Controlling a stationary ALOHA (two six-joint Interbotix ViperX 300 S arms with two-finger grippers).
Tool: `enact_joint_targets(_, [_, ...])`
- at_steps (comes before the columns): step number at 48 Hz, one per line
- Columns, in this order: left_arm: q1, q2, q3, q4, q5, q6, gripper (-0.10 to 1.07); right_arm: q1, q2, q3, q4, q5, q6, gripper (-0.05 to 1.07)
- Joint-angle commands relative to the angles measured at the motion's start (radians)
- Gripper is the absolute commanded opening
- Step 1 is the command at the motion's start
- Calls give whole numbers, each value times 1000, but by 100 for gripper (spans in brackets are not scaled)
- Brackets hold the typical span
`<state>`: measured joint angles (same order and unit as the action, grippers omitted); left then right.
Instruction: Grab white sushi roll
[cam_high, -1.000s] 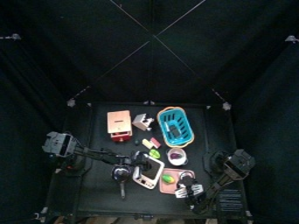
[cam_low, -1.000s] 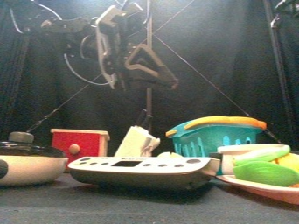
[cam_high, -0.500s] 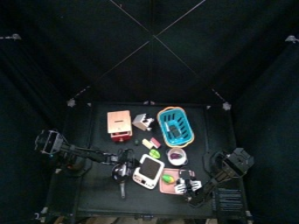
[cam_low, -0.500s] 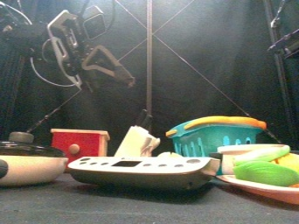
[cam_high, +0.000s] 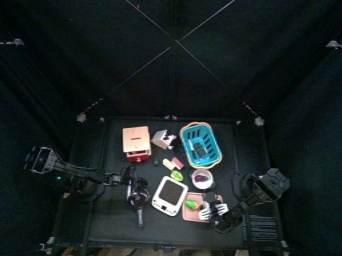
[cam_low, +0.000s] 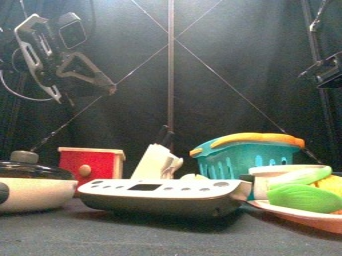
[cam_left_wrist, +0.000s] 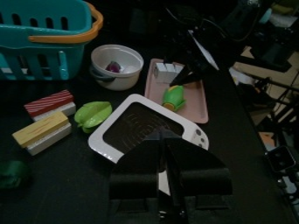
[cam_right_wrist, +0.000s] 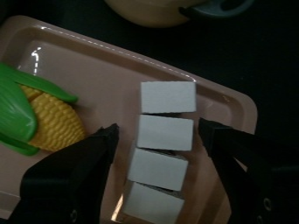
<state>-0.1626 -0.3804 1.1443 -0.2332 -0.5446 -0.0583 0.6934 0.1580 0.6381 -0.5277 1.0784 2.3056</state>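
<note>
Presently the right tool (cam_right_wrist: 158, 149) hangs low with its jaws spread wide and empty over a pink tray (cam_right_wrist: 228, 105), one jaw to either side of a row of white sushi rolls (cam_right_wrist: 167, 97). Four white blocks lie in that row, side by side and touching, with one green-husked toy corn cob (cam_right_wrist: 33, 109) beside them on the same tray. Nothing is grasped yet, so the grab itself looks wholly undone: the jaws seem lined up, and what is left is to pinch one roll and lift. The left tool (cam_left_wrist: 167, 178) hovers by the pan, left of a white toy stove (cam_left_wrist: 146, 131); whether it is clenched I cannot tell. Nearby stand one teal basket (cam_left_wrist: 41, 39) and one white cup (cam_left_wrist: 117, 64).
</note>
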Motion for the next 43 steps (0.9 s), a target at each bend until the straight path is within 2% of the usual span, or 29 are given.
enact_joint_targets(1, [-2,-32,8,-29,-12,2,40,-8,-34,-6,-17,-17,0,96])
enact_joint_targets(15, [-2,-58,40,-43,-12,3,40,0,-48,-15,-18,-21,-3,63])
enact_joint_targets(21, [-2,-66,46,-46,-12,2,40,9,-75,-32,-21,-3,-8,55])
enact_joint_targets(32, [-3,-67,46,-46,-12,2,40,46,-123,-64,-61,86,-11,53])
enact_joint_targets(43, [-2,-67,49,-46,-9,2,40,48,-132,-61,-63,95,-15,53])
